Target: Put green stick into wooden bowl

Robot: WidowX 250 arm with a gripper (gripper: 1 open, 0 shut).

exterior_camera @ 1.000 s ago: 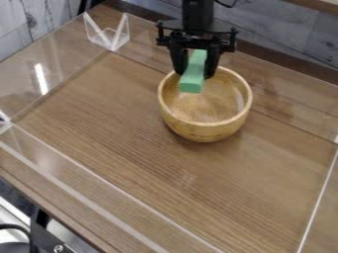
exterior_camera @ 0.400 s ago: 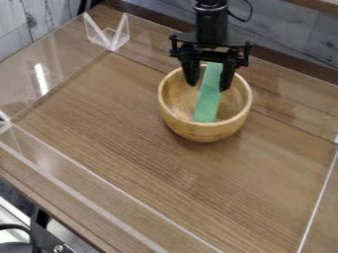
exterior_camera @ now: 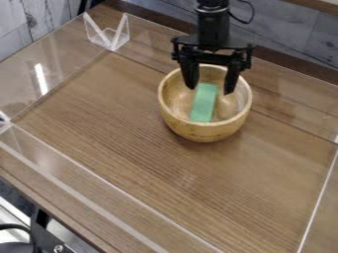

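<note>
Hovering with fingers (exterior_camera: 184, 71) spread wide, pinching nothing; green stick (exterior_camera: 207, 102) lying just below them inside wooden bowl (exterior_camera: 181, 119); lifting straight up advisable, avoiding rim.

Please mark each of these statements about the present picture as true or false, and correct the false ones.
1. The green stick lies inside the wooden bowl. True.
2. The hand is closed around the stick. False: its fingers are spread apart and the stick is free of them.
3. The hand is above the bowl. True.
4. The bowl is tipped on its side. False: it stands upright on the wooden table.
5. A second green stick lies on the table beside the bowl. False: only one stick is visible.
</note>
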